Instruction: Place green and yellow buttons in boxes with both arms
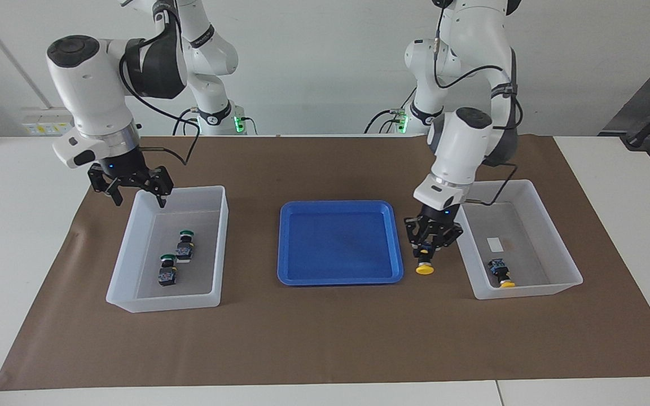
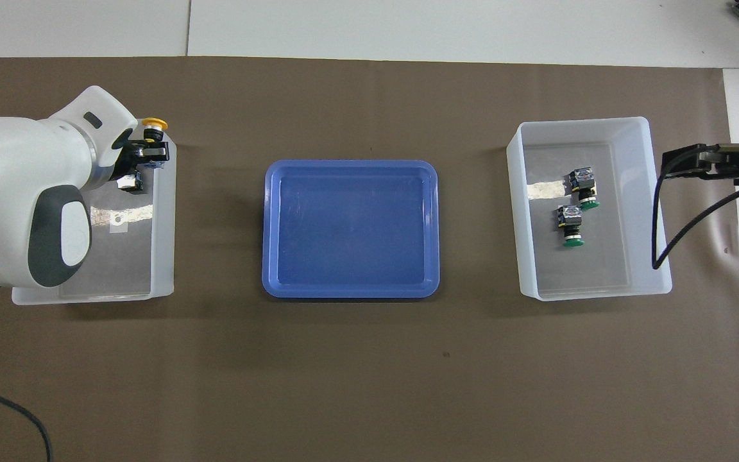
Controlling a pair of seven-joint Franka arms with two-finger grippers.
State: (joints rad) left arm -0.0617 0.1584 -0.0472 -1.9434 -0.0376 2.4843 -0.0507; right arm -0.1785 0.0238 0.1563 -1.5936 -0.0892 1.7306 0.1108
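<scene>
My left gripper [image 1: 426, 255] is shut on a yellow button [image 1: 425, 269], which hangs cap down in the air. It hangs by the tray-side wall of the box [image 1: 553, 234] at the left arm's end. In the overhead view the left gripper [image 2: 147, 149] and the held yellow button [image 2: 154, 123] sit over that box's wall [image 2: 161, 256]. Another yellow button [image 1: 500, 272] lies in this box. Two green buttons [image 1: 185, 245] [image 1: 167, 269] lie in the other box [image 1: 220, 242]. My right gripper [image 1: 139, 200] hangs open and empty high above that box's outer side.
An empty flat blue tray [image 1: 302, 242] lies between the two boxes on the brown mat [image 1: 325, 332]. From overhead the right gripper [image 2: 696, 162] is just outside the wall of the box [image 2: 650, 192] with the green buttons [image 2: 584, 189] [image 2: 570, 226].
</scene>
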